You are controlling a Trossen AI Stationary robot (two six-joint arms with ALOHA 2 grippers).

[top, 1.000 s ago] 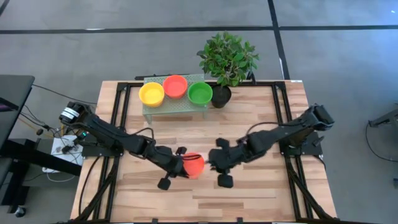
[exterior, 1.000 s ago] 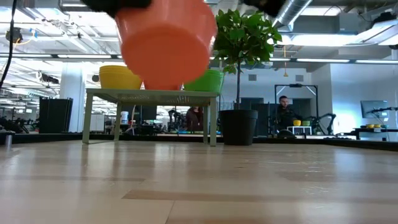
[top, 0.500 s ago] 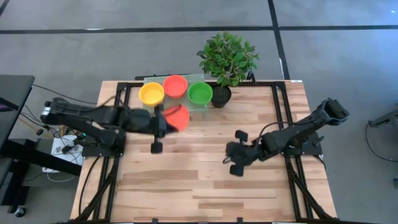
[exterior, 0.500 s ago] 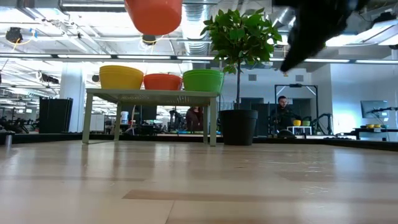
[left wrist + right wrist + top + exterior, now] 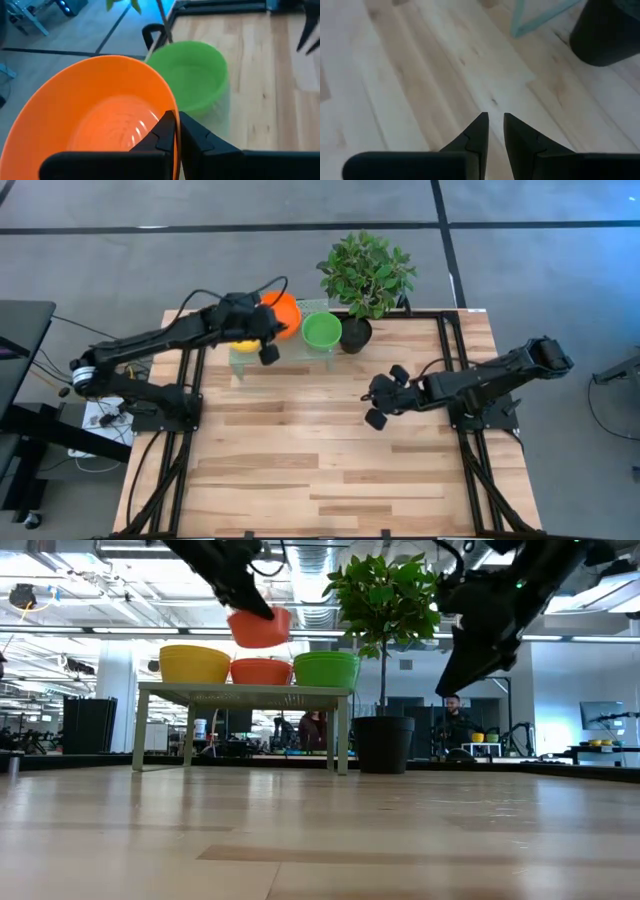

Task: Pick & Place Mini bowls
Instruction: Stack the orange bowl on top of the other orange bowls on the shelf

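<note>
My left gripper (image 5: 266, 330) (image 5: 243, 608) (image 5: 176, 120) is shut on a red-orange mini bowl (image 5: 284, 313) (image 5: 260, 627) (image 5: 95, 120). It hangs over the green stand (image 5: 240, 695) at the table's far edge. On the stand sit a yellow bowl (image 5: 194, 664) (image 5: 243, 342), a red-orange bowl (image 5: 262, 671) and a green bowl (image 5: 322, 330) (image 5: 326, 669) (image 5: 192, 75), each on its base. My right gripper (image 5: 376, 394) (image 5: 447, 685) (image 5: 495, 117) hovers part open over bare wood right of centre, holding nothing. My left gripper pinches the held bowl's rim (image 5: 169, 107), one finger inside the bowl and one outside. The fingers come slanting from the table's left. The bowl is lifted clear, mouth up and slightly tilted, just above the red-orange bowl on the stand.
A leafy plant (image 5: 366, 272) in a black pot (image 5: 354, 336) (image 5: 383, 744) stands just right of the stand. Bare wooden table (image 5: 300, 460) stretches across the middle and near side. People (image 5: 455, 718) stand in the room far behind.
My left gripper carried the red-orange bowl from low over the table's near middle up and toward the far edge, ending above the stand. My right gripper drew away from the bowl a little toward the table's right, but mainly toward the far edge.
</note>
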